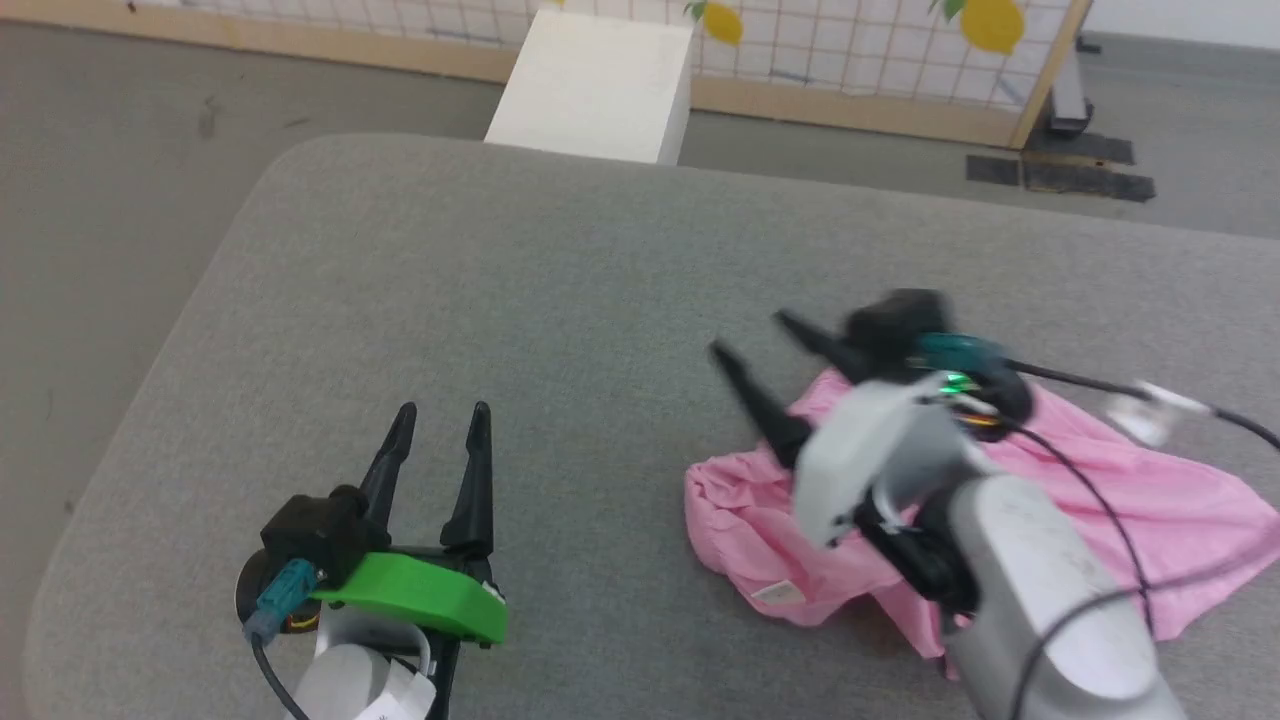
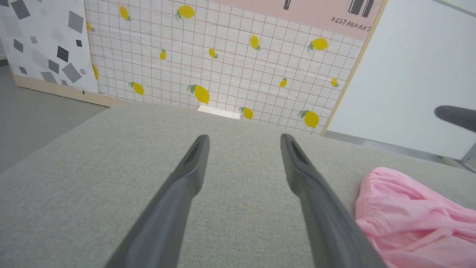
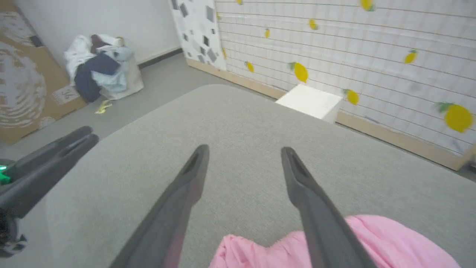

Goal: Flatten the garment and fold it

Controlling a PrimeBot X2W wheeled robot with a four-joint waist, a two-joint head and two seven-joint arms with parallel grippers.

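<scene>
The garment point(image 1: 740, 510) lies crumpled on the right side of a grey fabric-covered surface point(image 1: 500, 280). The right gripper point(image 1: 748, 334) is just above it, fingers spread and empty. The left gripper point(image 1: 443, 410), also spread, hovers well apart. Beyond the surface are a white box point(image 1: 600, 85), a lemon-print panel point(image 2: 223, 56) and grey floor point(image 1: 100, 120).

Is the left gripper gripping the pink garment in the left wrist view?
No, the left gripper is open over the grey surface, with the garment lying apart beside it.

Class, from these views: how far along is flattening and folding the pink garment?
Done: nothing; the garment lies crumpled on the grey surface. In hand: the right end effector is open over its edge, gripping nothing; the left end effector is open, apart from it. Left: flattening, folding.
</scene>
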